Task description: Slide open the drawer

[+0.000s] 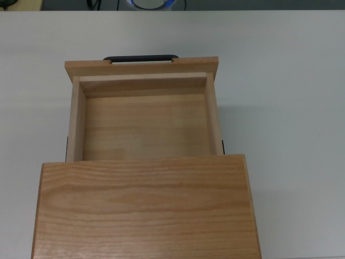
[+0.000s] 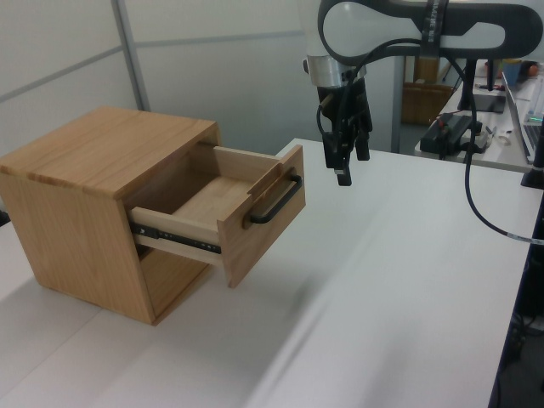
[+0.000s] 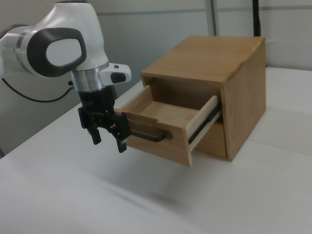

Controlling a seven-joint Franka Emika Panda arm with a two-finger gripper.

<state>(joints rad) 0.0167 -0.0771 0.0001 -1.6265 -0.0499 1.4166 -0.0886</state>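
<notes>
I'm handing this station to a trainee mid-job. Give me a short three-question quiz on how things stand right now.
1. True or false: the drawer is pulled out of the cabinet.
2. Is the gripper touching the handle? A) yes, clamped on it B) no, it hangs clear of it C) it is inside the drawer
3. Fill in: the drawer's inside holds ____.

Key:
1. True
2. B
3. nothing; its wooden floor is bare

Broad flat white table (image 2: 399, 280), smooth matte top, light grained wooden box cabinet (image 2: 76, 195) standing directly on it, toward the left view's left
</notes>
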